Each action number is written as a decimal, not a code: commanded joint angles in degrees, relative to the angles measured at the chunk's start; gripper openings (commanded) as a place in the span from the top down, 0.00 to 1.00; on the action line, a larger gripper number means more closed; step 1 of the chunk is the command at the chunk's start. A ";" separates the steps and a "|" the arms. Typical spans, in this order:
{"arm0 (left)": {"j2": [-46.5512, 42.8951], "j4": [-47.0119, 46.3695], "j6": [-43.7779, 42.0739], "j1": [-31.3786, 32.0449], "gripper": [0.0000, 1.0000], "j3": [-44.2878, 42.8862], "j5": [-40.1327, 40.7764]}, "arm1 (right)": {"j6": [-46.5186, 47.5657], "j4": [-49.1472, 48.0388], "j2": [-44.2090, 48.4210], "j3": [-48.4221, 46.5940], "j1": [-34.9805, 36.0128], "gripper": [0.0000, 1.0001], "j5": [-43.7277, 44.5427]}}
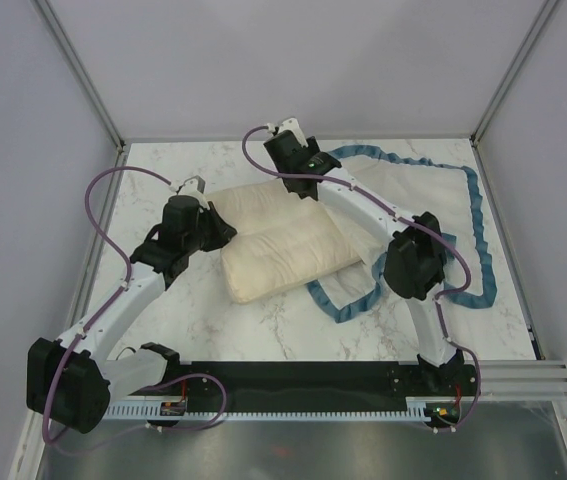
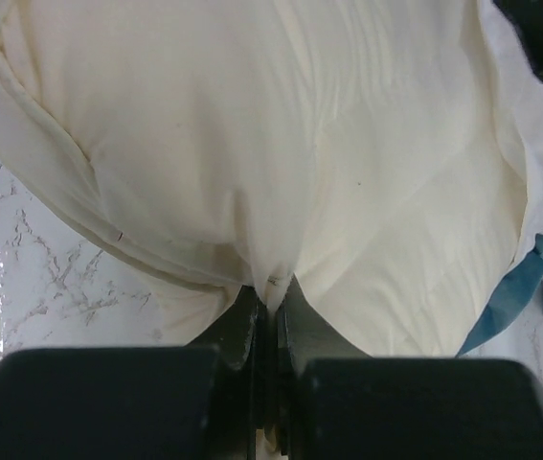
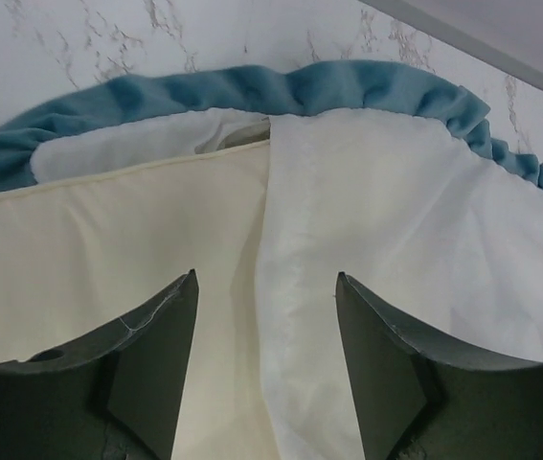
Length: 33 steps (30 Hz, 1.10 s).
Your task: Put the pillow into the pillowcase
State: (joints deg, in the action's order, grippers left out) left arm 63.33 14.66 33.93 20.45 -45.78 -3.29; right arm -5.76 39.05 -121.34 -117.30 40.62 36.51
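Observation:
The cream pillow (image 1: pixel 278 245) lies mid-table, its right end at the mouth of the pillowcase (image 1: pixel 433 215), which lies white side up with a blue ruffled edge (image 1: pixel 478 220). My left gripper (image 1: pixel 225 232) is at the pillow's left end, shut on a pinch of the pillow's cream fabric (image 2: pixel 271 273). My right gripper (image 1: pixel 285 172) is open at the pillow's far edge. In the right wrist view its fingers (image 3: pixel 161 335) straddle the line where the cream pillow (image 3: pixel 108 249) meets the white pillowcase fabric (image 3: pixel 386 220), with the blue ruffle (image 3: pixel 252 91) beyond.
White marble table (image 1: pixel 193 330) inside grey walls. A metal rail (image 1: pixel 363 385) runs along the near edge. The right arm (image 1: pixel 413 260) lies across the pillowcase. A blue ruffle loop (image 1: pixel 348 300) lies near the pillow's right front corner.

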 commanded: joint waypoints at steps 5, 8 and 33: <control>-1.37 -2.79 -3.08 0.21 0.98 -1.68 -1.72 | -0.13 3.32 -6.27 -0.92 -2.91 0.33 5.48; -1.19 -2.00 -3.43 0.21 0.98 -1.42 -0.49 | -0.04 3.49 -8.20 -1.01 -3.53 0.41 13.19; -1.36 -3.50 -4.93 0.21 0.98 -4.49 -10.59 | 4.97 -9.69 10.76 7.35 5.87 1.00 -21.65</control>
State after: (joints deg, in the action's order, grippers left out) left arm 65.12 17.21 30.33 20.32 -45.80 -6.22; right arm -0.93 33.41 -116.92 -109.10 43.16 24.58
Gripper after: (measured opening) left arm 0.058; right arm 0.011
